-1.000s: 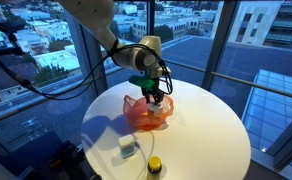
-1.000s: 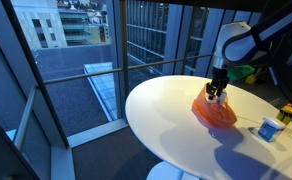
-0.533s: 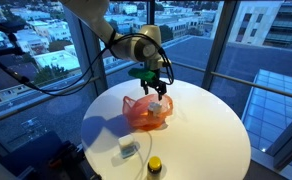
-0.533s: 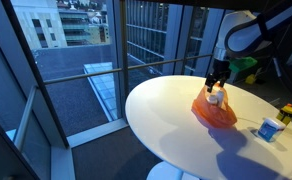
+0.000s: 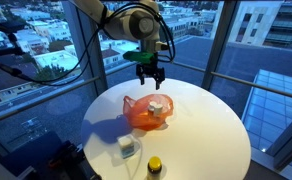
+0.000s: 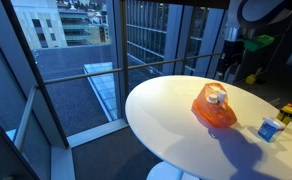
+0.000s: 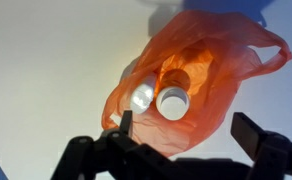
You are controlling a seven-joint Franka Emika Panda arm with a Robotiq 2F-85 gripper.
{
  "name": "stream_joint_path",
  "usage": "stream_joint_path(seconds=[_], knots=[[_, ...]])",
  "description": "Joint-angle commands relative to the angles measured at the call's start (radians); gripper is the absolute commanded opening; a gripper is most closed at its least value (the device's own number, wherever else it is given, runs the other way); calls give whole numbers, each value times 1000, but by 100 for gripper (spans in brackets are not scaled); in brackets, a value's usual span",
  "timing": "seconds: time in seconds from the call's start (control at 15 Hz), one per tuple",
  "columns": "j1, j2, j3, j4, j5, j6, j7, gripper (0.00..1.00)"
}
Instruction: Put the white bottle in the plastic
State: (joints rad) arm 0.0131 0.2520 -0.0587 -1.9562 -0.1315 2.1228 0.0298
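The white bottle (image 7: 172,102) sits inside the orange plastic bag (image 7: 221,60) — only its round top shows — near the middle of the table (image 5: 211,135). The gripper (image 5: 151,84) hangs above, spread wide, holding nothing.

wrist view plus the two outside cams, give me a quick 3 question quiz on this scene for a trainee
1. True or false: the white bottle sits inside the orange plastic bag.
2. The gripper is: A) shut on the bottle, B) open in the air above the bag, C) resting on the table.
3. Besides the bag and what is in it, how many things stand on the table, and what are they?

Key: 1 true. 2 B. 3 two: a white-and-blue container and a yellow-capped item, both near the table's edge.
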Motion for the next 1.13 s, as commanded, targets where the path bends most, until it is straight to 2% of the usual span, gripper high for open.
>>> stream_joint_path(seconds=[0.0, 0.27, 0.53, 0.6, 1.07], knots=[[-25, -78, 18, -22, 24, -66, -102, 100], [-33, -149, 25, -44, 55, -82, -193, 100], [-29, -198, 23, -51, 49, -110, -187, 100], [-25, -154, 23, -25, 30, -92, -161, 100], [-25, -150, 24, -28, 30, -92, -160, 100]])
